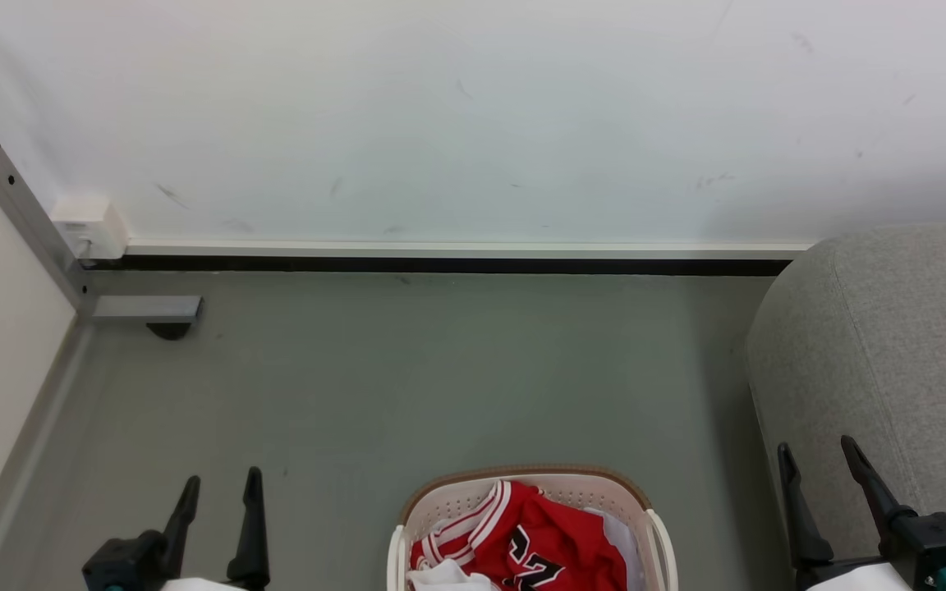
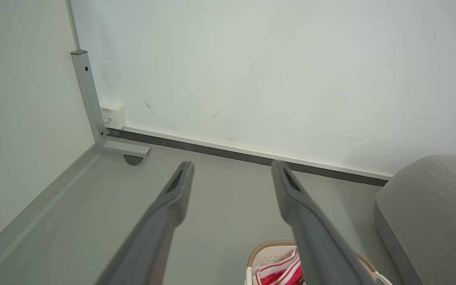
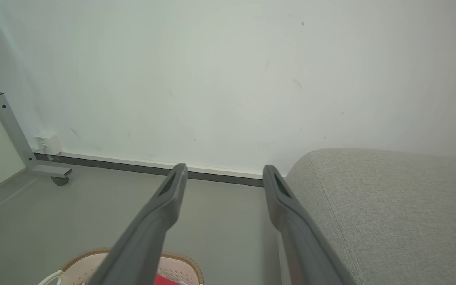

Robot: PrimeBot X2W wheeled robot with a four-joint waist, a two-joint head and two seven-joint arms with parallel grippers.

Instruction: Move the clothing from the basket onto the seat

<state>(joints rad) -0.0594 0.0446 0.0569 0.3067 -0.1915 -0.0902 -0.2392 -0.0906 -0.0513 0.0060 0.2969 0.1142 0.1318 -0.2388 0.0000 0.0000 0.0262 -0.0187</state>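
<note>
The red jersey, with striped trim and black numerals, lies crumpled in the cream basket at the bottom centre of the head view. The grey seat rises on the right. My left gripper stands open at the lower left, well left of the basket, nothing between its fingers. My right gripper is open at the lower right, in front of the seat's side. In the left wrist view the open gripper hangs over bare floor, with the basket and the jersey low at the bottom.
A white wall with a dark skirting strip runs across the back. A grey metal post with a foot and caster stands in the left corner beside a pale panel. A white cloth lies in the basket beside the jersey. Grey floor stretches ahead.
</note>
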